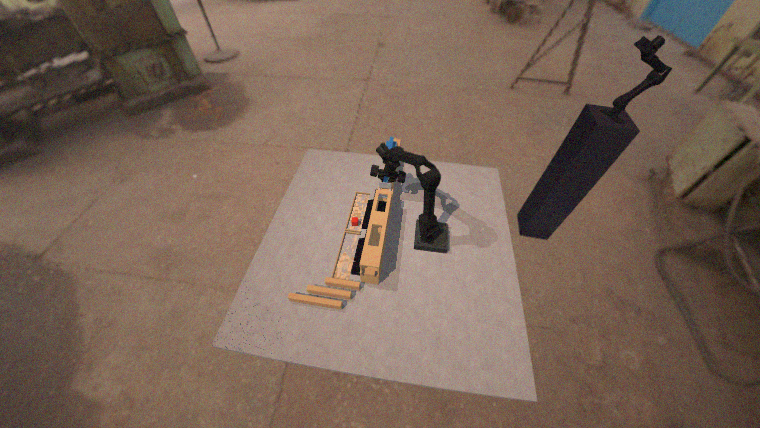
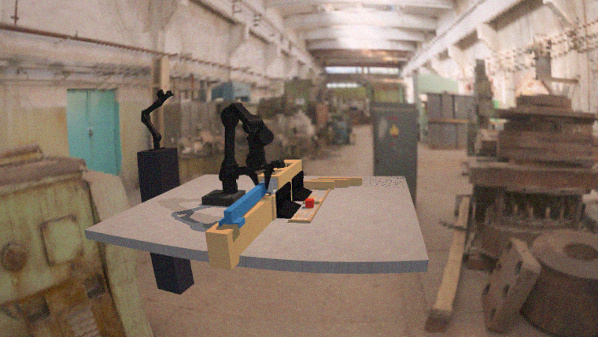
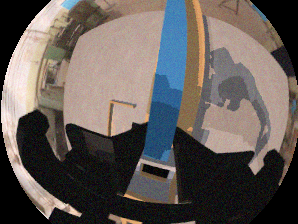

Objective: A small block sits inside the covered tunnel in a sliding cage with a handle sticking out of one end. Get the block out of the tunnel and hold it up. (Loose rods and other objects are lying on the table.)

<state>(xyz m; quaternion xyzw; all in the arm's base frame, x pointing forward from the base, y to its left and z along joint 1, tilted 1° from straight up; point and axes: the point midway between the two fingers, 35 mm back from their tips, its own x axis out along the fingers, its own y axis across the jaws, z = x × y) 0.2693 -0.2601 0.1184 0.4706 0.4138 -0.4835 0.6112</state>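
A: Entry, top view, left to right from the tunnel (image 1: 378, 217) (image 2: 297, 167). What lies farthest left?
B: 3 loose rods (image 1: 316, 300) (image 2: 334, 183), lying off the tunnel's near end, roughly side by side.
A: Next?
B: A shallow tray (image 1: 353, 231) (image 2: 319, 205), along the tunnel's left side. The small red block (image 1: 355, 221) (image 2: 309, 202) is in it, outside the tunnel and not held up.
A: Between tray and tunnel?
B: 2 black panels (image 1: 368, 213) (image 2: 288, 208), set at the tunnel's side. The tunnel's top shows 2 openings.
A: And past its far end?
B: The blue handle (image 1: 391, 141) (image 2: 249, 201) (image 3: 170, 45), lying lengthwise in a wooden channel (image 2: 251, 226) (image 3: 195, 100) in line with the tunnel.
A: Jaws?
B: Pinching the blue handle just beyond the tunnel, 1 finger per side. The gripper (image 1: 388, 179) (image 2: 262, 183) (image 3: 161, 127) points down.
A: Right of the tunnel?
B: The arm's base (image 1: 420, 246) (image 2: 208, 200), on the table (image 1: 457, 329) (image 2: 343, 242). Well apart, farther right: a dark column (image 1: 579, 170) (image 2: 159, 171) bearing a 2nd arm (image 1: 638, 89) (image 2: 146, 116).
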